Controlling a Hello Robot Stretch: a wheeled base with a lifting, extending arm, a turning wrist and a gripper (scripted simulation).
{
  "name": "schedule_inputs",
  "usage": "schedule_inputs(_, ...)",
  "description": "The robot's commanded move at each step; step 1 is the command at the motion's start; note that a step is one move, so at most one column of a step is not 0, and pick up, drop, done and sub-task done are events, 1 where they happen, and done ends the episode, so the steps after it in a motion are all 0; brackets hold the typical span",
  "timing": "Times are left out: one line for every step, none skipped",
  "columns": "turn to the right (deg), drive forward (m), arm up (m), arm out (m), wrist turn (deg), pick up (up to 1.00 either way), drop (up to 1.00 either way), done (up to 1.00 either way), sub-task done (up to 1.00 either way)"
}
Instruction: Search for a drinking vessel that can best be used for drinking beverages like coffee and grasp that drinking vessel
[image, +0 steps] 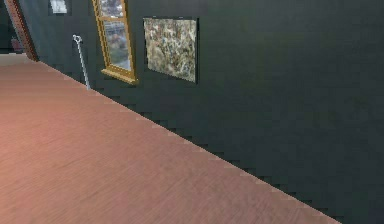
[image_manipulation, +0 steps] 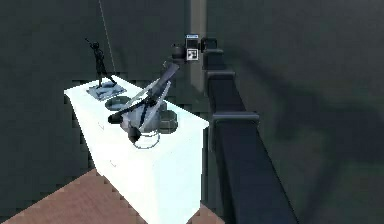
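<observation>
Drinking vessel (image_manipulation: 165, 122): possibly the round grey thing just beside my gripper (image_manipulation: 132, 124) on the white table (image_manipulation: 175, 170), though its shape is unclear. I cannot tell whether my gripper holds anything. A shallow dish (image_manipulation: 118, 101) lies just past the fingers, and a dark statue (image_manipulation: 97, 62) stands farther past it.

The arm (image_manipulation: 238, 150) is a dark square bar bearing two black-marked white squares (image_manipulation: 192, 48) and a grey thin-fingered gripper (image_manipulation: 136, 121).
</observation>
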Motion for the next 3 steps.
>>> schedule_inputs(0.0,0.00,0.00,0.00,45.0,0.00,0.00,0.00,0.00)
schedule_inputs(0.0,0.00,0.00,0.00,45.0,0.00,0.00,0.00,0.00)
schedule_inputs(0.0,0.00,0.00,0.00,18.0,0.00,0.00,0.00,0.00)
